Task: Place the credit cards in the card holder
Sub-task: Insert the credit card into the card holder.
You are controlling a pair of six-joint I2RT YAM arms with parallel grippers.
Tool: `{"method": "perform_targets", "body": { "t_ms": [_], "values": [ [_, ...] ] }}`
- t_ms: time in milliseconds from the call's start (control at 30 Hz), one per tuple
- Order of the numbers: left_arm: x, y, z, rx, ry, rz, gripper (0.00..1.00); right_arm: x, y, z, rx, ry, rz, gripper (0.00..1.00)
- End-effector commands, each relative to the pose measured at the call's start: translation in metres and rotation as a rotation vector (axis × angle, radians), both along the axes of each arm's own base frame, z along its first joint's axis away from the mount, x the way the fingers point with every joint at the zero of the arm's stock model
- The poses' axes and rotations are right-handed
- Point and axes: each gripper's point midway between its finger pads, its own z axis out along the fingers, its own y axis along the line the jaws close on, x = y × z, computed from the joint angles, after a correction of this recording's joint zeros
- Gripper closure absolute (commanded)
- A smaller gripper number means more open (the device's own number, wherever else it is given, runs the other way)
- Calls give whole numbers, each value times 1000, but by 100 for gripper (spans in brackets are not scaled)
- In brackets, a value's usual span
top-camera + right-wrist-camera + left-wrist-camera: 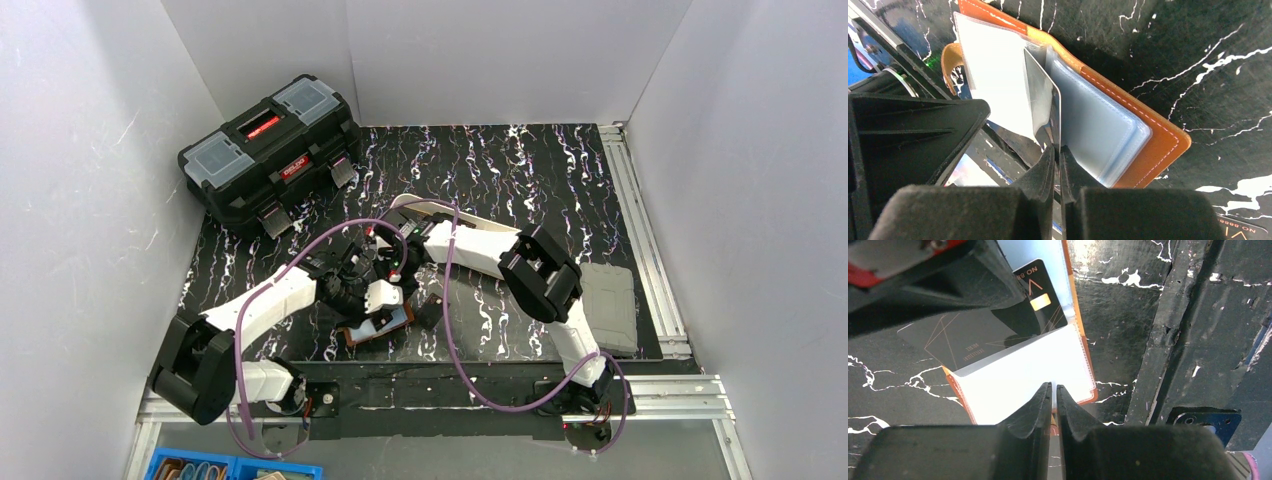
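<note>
The card holder (1158, 145) is being pinched steady by the left pincer (1054, 390) for the credit card (1044, 105) gripped in the right pincer (1057, 150).

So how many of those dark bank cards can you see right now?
2. One credit card is pinched by the right gripper over the open card holder; a second card lies on the tabletop beside it. More may hide under the arms.

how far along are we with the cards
Done: wallet lies open. In hand: right gripper pinches a card at the sleeves, not yet seated; left gripper pinches a page. To do: seat it, then the loose card.
</note>
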Motion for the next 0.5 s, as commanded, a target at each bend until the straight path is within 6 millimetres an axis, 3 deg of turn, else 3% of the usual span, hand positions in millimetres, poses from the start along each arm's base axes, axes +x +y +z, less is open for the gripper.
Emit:
{"method": "perform_targets", "body": {
  "t_ms": [0, 467],
  "values": [
    [-9, -1, 8, -17, 19, -6, 92, 9, 13, -5, 9, -38, -5, 92],
    [-13, 4, 0, 7, 33, -16, 92, -2, 10, -14, 20, 11, 33, 84]
  ]
}}
